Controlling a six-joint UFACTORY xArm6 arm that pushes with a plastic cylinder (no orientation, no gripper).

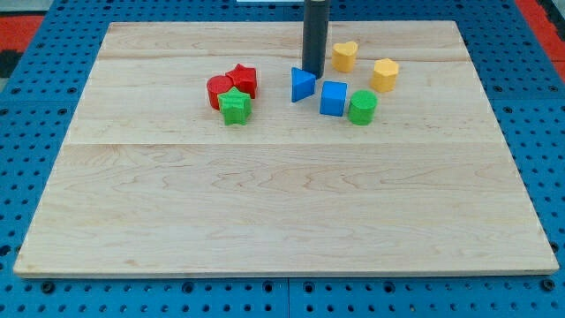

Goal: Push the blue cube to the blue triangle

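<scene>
The blue cube [333, 97] is sitting just right of the blue triangle [303, 84], a green cylinder [362, 107] touching its right side. My tip [314, 69], fingerless and grasping nothing, is resting behind the triangle on the wooden board [282, 203].

Bright, even overhead lighting; short soft shadows beneath blocks on wooden board [282, 203]. No glare. Focus sharp throughout; slight softness and perspective narrowing toward view's top.
</scene>
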